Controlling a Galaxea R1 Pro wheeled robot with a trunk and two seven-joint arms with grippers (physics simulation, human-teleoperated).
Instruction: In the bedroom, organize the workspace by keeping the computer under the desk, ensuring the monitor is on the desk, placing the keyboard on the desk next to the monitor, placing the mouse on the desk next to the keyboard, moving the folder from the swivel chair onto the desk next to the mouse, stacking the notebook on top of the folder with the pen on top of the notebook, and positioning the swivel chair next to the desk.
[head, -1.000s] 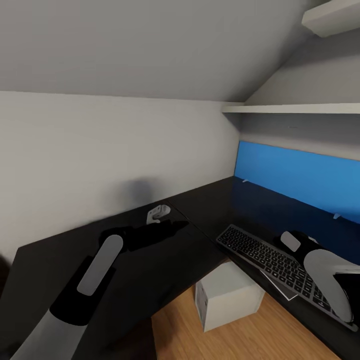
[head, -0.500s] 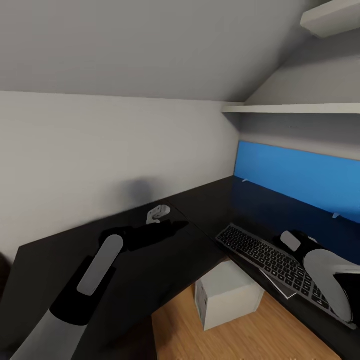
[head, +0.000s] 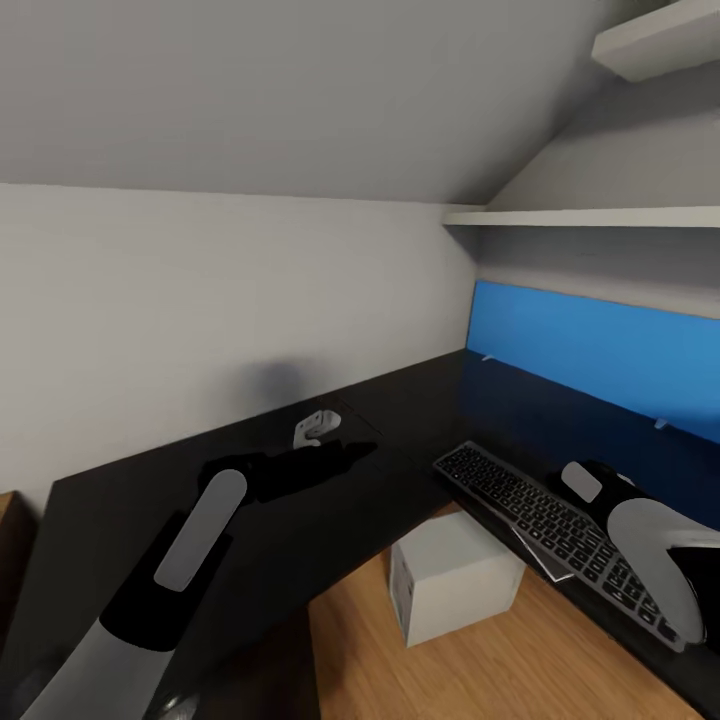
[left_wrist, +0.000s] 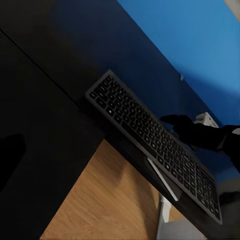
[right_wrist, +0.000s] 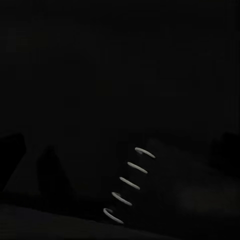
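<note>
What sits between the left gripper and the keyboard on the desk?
Nothing visible. From the left gripper, bare black desk runs across the corner to the keyboard, which lies just back from the front edge. The right gripper hovers beyond its back edge.

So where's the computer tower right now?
In the head view, the computer stands on the wood floor in the inner corner of the L-shaped desk, just below the keyboard's near end.
</note>
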